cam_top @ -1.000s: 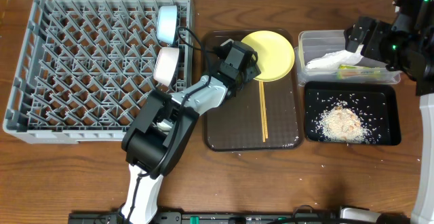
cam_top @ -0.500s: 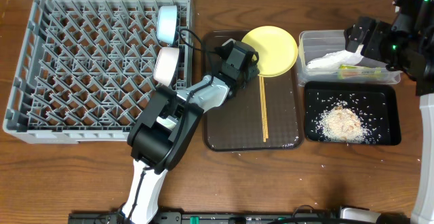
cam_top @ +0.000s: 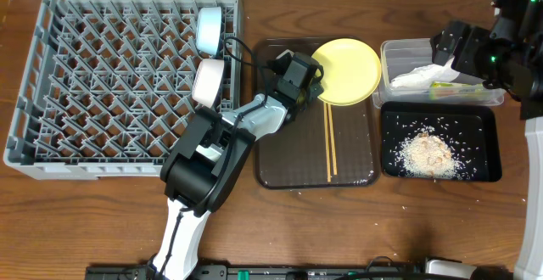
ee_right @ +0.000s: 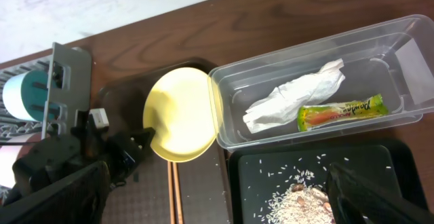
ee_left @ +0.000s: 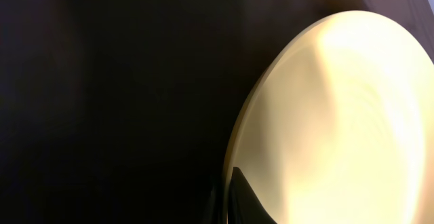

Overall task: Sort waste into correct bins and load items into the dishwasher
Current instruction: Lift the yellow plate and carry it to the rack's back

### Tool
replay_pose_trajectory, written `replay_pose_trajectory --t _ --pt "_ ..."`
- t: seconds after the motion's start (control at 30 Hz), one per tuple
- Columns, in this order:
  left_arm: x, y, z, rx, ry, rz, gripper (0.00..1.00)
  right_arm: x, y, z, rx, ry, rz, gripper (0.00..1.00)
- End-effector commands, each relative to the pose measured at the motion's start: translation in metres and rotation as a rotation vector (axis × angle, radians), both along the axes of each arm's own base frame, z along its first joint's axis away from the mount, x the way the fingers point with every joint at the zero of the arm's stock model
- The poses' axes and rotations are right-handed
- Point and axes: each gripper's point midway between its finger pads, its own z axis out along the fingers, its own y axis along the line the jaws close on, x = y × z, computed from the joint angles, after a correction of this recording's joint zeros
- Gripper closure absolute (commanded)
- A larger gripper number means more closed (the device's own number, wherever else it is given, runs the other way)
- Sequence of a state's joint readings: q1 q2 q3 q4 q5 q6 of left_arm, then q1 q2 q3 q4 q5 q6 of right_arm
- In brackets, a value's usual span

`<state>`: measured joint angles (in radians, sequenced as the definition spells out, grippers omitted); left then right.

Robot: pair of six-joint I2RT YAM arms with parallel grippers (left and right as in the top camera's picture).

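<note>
My left gripper (cam_top: 310,75) is shut on the left rim of the round yellow plate (cam_top: 348,59), which is tilted up over the brown tray. In the left wrist view the plate (ee_left: 339,108) fills the right side, its edge pinched at the gripper (ee_left: 229,200). Two chopsticks (cam_top: 329,140) lie on the tray. A light blue bowl (cam_top: 209,27) and a white bowl (cam_top: 208,81) stand in the grey dish rack (cam_top: 110,85). My right gripper (cam_top: 443,44) hangs open above the clear tub (cam_top: 386,53), which holds the napkin (ee_right: 298,95) and wrapper (ee_right: 342,110). Rice (cam_top: 428,153) lies in the black tray (cam_top: 492,136).
The dark brown serving tray (cam_top: 297,157) lies between the rack and the two bins. The plate's right edge sits against the tub's left wall. No rice grains are scattered on the table below the black tray.
My left gripper has shut on the plate's rim. The plate has shifted right and slightly nearer, up to the tub. The right arm has stayed still.
</note>
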<state>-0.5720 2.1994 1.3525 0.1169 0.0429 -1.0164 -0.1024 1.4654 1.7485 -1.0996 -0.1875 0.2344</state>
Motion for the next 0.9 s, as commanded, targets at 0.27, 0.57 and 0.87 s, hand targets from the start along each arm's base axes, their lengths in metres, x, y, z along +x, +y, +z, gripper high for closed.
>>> replay_pose_trajectory --t 0.27,0.57,0.87 --pt "0.012 0.06 -0.027 0.109 0.042 0.055 0.93 0.0 -0.002 0.004 0.013 -0.008 -0.012 0.01" --pt "0.03 0.071 0.069 0.248 -0.209 -0.144 0.93 0.0 -0.002 0.004 0.013 -0.008 -0.012 0.01" --pt "0.015 0.103 0.176 0.477 -0.402 -0.206 0.93 0.0 -0.002 0.004 0.013 -0.008 -0.012 0.01"
